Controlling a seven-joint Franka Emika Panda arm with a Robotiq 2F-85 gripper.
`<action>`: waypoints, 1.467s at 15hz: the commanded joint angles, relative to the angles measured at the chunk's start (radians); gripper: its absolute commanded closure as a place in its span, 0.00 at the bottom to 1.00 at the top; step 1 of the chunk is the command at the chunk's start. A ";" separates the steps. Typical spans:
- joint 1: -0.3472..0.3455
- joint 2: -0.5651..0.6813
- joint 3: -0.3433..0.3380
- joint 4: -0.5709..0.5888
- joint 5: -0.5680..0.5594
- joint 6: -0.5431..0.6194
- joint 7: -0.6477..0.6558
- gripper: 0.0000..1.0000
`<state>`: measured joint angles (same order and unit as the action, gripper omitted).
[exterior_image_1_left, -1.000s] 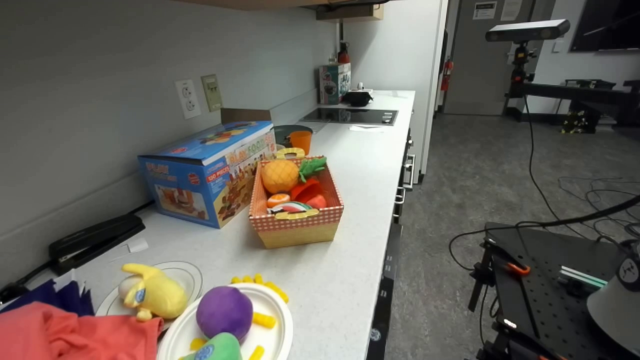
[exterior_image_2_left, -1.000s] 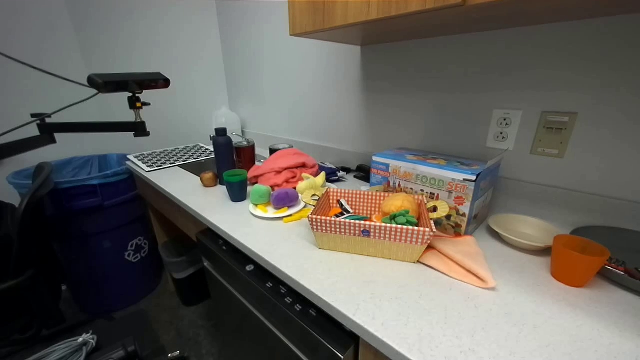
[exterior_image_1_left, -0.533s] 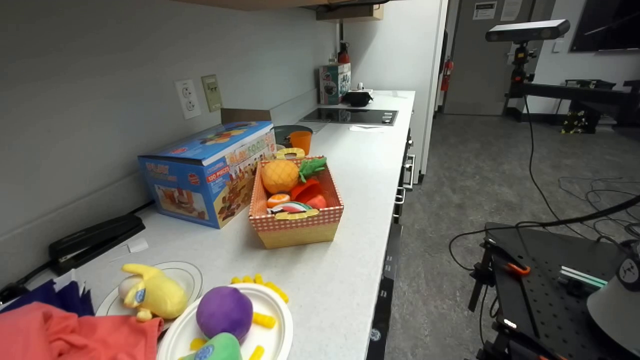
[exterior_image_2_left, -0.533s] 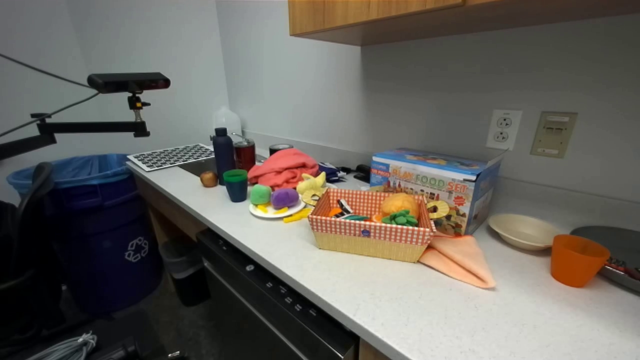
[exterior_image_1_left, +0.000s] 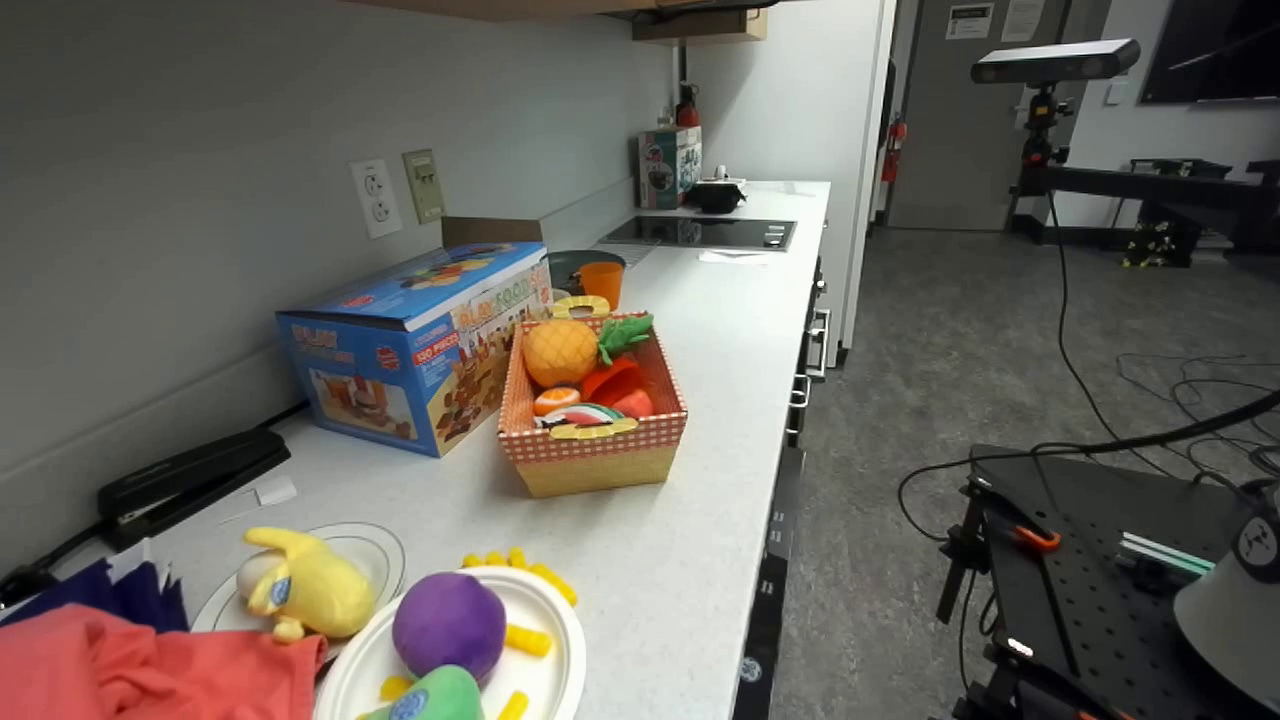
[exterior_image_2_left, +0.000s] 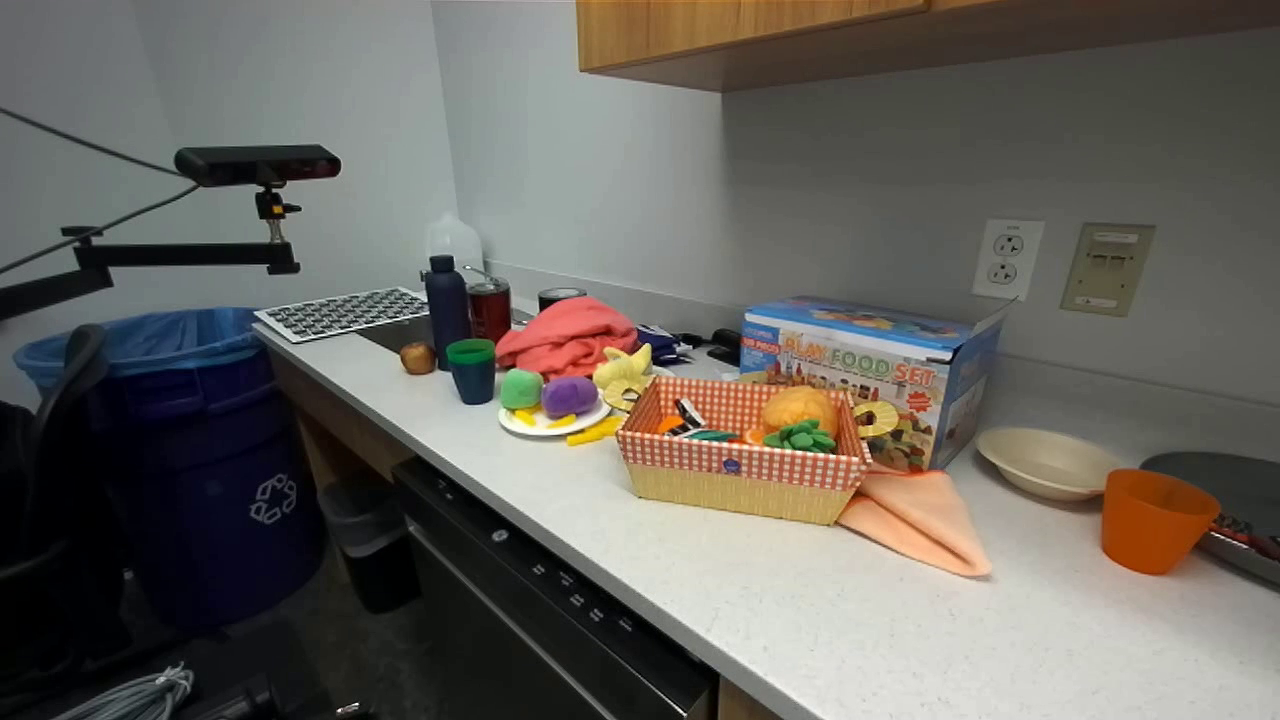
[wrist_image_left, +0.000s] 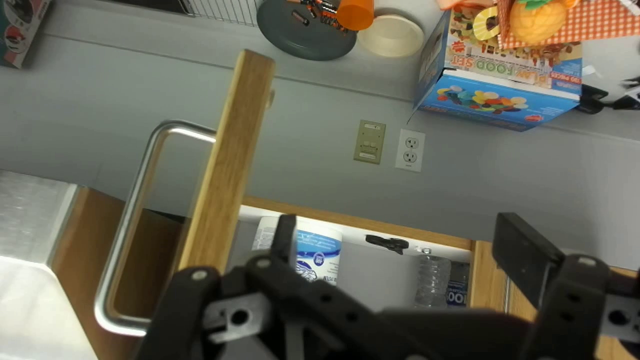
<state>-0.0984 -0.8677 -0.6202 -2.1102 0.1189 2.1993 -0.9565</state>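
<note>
in the wrist view the claw (wrist_image_left: 400, 235) is released, its two dark fingers (wrist_image_left: 285, 237) spread wide in front of a wooden cabinet (wrist_image_left: 360, 223), whose bottom edge crosses just beyond the fingertips. the cabinet's door (wrist_image_left: 227, 165) stands swung out to the left of the claw, seen nearly edge-on, with a bent metal handle (wrist_image_left: 128, 215) on its far side; the claw hides the lower end of the door, so i cannot tell whether they touch. inside the cabinet, framed between the fingers, are a white tub (wrist_image_left: 320, 250) with a blue label, partly hidden behind the finger on the door's side, and a clear plastic bottle (wrist_image_left: 432, 280) toward the other finger, with a dark packet (wrist_image_left: 457, 287) just beside the bottle; a small black object (wrist_image_left: 387, 243) shows between the fingers at the cabinet's edge. beyond the claw, on the grey wall (wrist_image_left: 475, 175), are a beige switch plate (wrist_image_left: 370, 141) and, just right of it, a white outlet (wrist_image_left: 410, 150). farther out and to the right of the claw stands a blue play food box (wrist_image_left: 500, 100), upside down in this view, with a red checkered basket (wrist_image_left: 600, 22) past it and a toy pineapple (wrist_image_left: 537, 22) in the basket. beyond the claw and more to the left are a cream bowl (wrist_image_left: 390, 36), an orange cup (wrist_image_left: 355, 14) and a dark round dish (wrist_image_left: 300, 40). in an exterior view, well apart from the claw, the counter (exterior_image_1_left: 660, 560) bears a white plate (exterior_image_1_left: 545, 600) with a purple plush (exterior_image_1_left: 450, 625) and a green plush (exterior_image_1_left: 435, 695) on it.
</note>
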 joint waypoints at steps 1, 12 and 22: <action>0.012 -0.004 -0.005 0.003 -0.012 -0.001 0.009 0.00; 0.014 0.001 -0.006 0.000 -0.011 0.001 0.008 0.00; -0.024 0.064 0.034 0.001 -0.135 0.031 0.015 0.00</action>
<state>-0.0975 -0.8389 -0.6112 -2.1199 0.0296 2.1949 -0.9567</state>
